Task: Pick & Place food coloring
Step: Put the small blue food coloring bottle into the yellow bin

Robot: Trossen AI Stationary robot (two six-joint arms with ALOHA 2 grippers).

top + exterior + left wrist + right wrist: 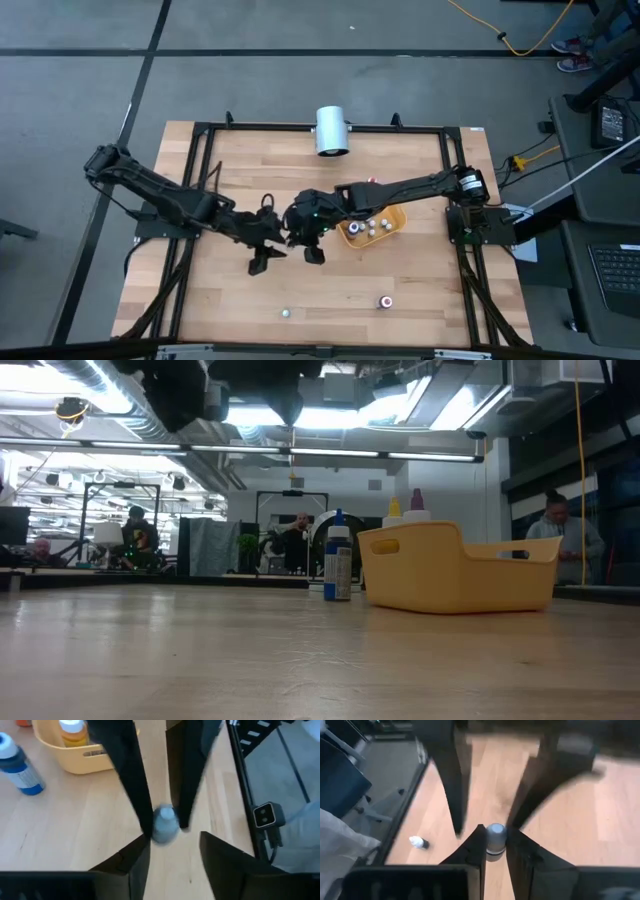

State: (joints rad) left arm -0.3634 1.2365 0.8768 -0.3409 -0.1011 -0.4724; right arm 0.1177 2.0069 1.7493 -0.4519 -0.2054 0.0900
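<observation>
One small food coloring bottle (495,839) with a pale grey cap hangs in the air over the middle of the table, where both grippers meet. My right gripper (495,832) is shut on it. My left gripper (173,841) faces it from the table's left, open, its two fingers standing apart on either side of the bottle. Several more food coloring bottles stand in the yellow tray (397,224). A blue one (338,565) stands on the table beside the tray. My right gripper pinches the bottle between its two fingertips (146,822), on the bottle's sides near the cap end (489,836). The fingers slant down from the table's right side. The bottle is lifted clear of the table, its cap toward my right wrist.
A white cylinder (331,130) stands at the table's far edge. Two loose small bottles (286,313) (385,301) lie near the front edge. The tray (455,570) sits just right of the grippers. People show in the room behind the table.
</observation>
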